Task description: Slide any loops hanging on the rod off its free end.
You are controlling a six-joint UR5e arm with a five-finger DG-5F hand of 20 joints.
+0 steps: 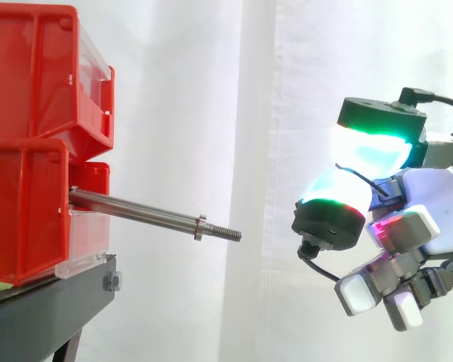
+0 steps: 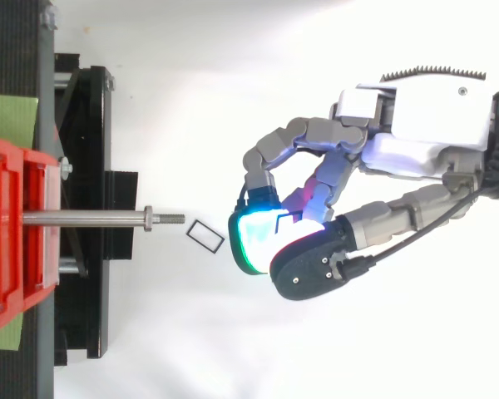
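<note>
Robot hand (image 2: 424, 141) first: it sits well clear of the rod (image 1: 136, 210), out beyond the free end. Its fingers (image 2: 274, 150) are curled in toward the thumb, the glowing pads are close together, and I can see a thin black loop caught between them.

Between the robot hand and the rod's threaded tip, the top view shows one small black rectangular loop (image 2: 205, 235), just past the tip and touching neither. You cannot tell from here whether it is in the air or lying below.

The rod itself looks bare from the collar near the tip back to where it enters the red bins (image 1: 30, 151) on the black stand (image 1: 45, 309).

By my reading, the slide-off step is at its finish. To close it out well:

- Check the stretch of rod right against the bin wall, where a thin loop could hide.
- If you find one, come in level with the rod and hook it from the bin side.
- Draw it straight along the rod's line so it clears the collar and threads without snagging.
</note>
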